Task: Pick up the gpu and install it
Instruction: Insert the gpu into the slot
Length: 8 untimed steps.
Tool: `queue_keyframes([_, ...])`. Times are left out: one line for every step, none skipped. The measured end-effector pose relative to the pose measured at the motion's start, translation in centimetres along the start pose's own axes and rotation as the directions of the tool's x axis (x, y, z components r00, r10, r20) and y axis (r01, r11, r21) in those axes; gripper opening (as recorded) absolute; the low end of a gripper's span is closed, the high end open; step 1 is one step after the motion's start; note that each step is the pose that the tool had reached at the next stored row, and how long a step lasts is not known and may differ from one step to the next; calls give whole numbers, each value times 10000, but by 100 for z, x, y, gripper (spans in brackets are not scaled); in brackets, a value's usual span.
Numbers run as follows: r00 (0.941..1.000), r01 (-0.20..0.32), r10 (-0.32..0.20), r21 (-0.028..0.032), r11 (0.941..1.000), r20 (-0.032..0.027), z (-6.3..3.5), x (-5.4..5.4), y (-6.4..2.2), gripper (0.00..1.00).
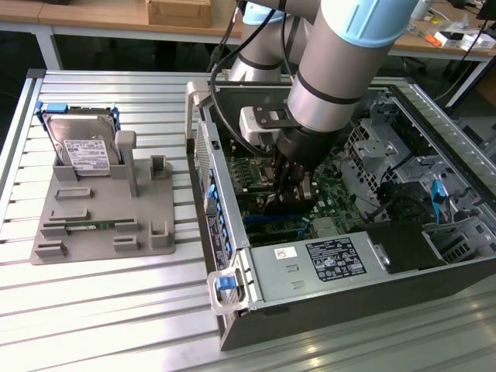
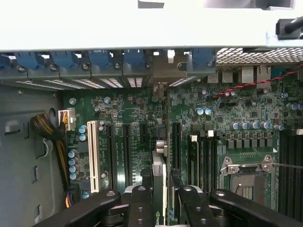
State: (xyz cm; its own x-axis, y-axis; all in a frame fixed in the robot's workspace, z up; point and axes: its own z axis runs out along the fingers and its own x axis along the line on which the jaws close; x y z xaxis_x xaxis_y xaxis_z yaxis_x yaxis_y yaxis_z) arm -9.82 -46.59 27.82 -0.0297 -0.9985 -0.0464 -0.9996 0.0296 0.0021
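Item: gpu. Standing on edge, pinched between the fingers of the gripper, partly closed on the thin card. Hanging low inside the open computer case, bracket end pointing toward the row of blue slot clips, apparently so the edge can line up with a long black slot on the motherboard.

Exterior view: arm reaching down into the case from above; grey holder lying on the slatted tabletop at that view's left, carrying a hard drive upright.

Wrist view: looking straight down the card, giving its alignment with the slots; seating cannot be told.
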Motion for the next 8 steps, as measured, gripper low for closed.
queue_keyframes([10000, 0, 0, 2, 10000, 5, 0, 0, -2, 25])
queue_keyframes([10000, 1, -1, 0, 10000, 2, -2, 0, -8, 25])
queue_keyframes([10000, 1, -1, -3, 10000, 0, -3, -1, -26, 25])
queue_keyframes([10000, 0, 0, -7, 10000, 1, -2, -2, -43, 25])
queue_keyframes([10000, 0, 0, -13, 10000, 2, -1, -2, -65, 25])
queue_keyframes([10000, 0, 0, -16, 10000, 3, 0, -2, -79, 25])
queue_keyframes([10000, -1, 1, -18, 10000, 0, 1, -2, -79, 25])
queue_keyframes([10000, -1, 1, -18, 10000, 1, 5, -2, -78, 25])
